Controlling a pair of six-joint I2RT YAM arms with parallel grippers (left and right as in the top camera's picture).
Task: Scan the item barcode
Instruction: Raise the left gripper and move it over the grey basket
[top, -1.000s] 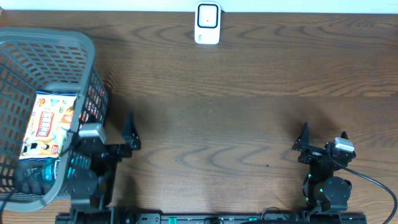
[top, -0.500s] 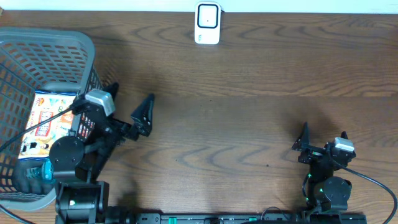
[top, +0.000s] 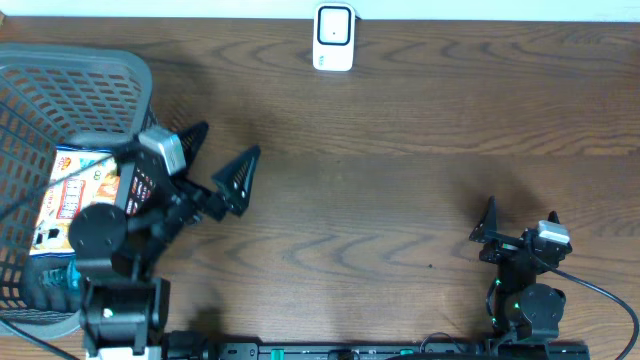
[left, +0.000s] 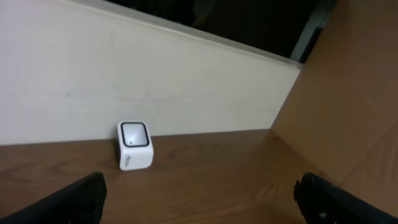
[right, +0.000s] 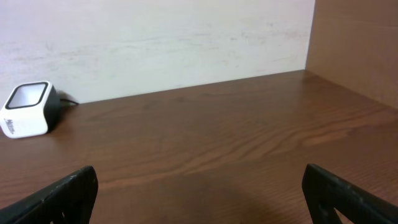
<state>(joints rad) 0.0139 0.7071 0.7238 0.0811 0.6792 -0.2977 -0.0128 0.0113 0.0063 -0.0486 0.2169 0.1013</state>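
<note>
We hold the left gripper (top: 226, 142) and right gripper (top: 521, 212) apart and empty, as the item (top: 72, 195) lies in the basket (top: 100, 62) at left.

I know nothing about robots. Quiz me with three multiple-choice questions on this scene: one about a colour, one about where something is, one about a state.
1. What colour is the basket? A grey; B red; C yellow.
2. Where is the white scanner? A inside the basket; B at the table's far edge; C between the arms' bases.
3. How is the left gripper? A shut on the scanner; B shut on a cup; C open and empty.
Answers: A, its mesh walls are grey; B, the overhead view shows it at the far edge; C, its jaws are spread with nothing between them.
</note>
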